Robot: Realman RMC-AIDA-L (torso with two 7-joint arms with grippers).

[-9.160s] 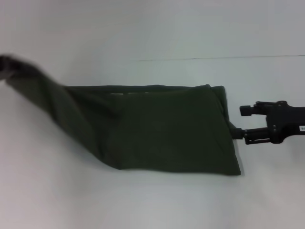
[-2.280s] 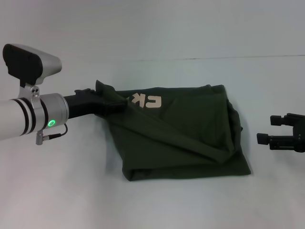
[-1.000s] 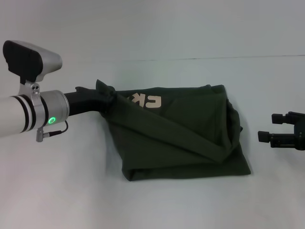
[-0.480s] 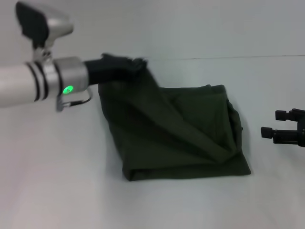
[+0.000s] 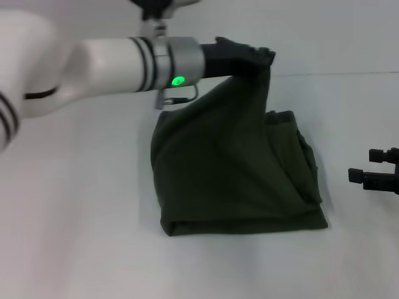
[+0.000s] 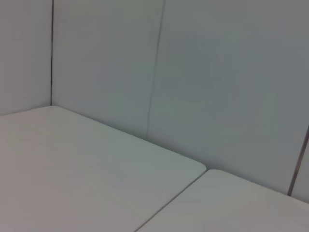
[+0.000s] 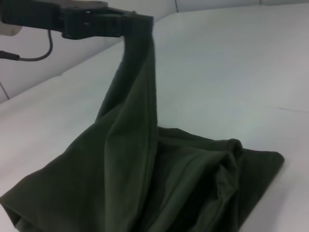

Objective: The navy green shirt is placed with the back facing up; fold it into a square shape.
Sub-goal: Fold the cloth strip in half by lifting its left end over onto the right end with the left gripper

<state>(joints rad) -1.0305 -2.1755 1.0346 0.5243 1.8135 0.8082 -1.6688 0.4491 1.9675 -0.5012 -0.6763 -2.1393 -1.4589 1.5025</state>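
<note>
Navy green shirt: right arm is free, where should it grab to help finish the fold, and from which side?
Judging by the pose, the bunched right edge of the navy green shirt, approached from the robot's right where the right gripper hangs. That edge is rumpled on the table; the left gripper already holds the lifted corner up.

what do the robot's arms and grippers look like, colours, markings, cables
The left arm is a glossy white tube with black rings, ending in a silver wrist collar with a glowing green light and a thin black cable loop beneath. Its left gripper is matte black. Only the tip of the right gripper shows, black and blocky, with squared ends.
</note>
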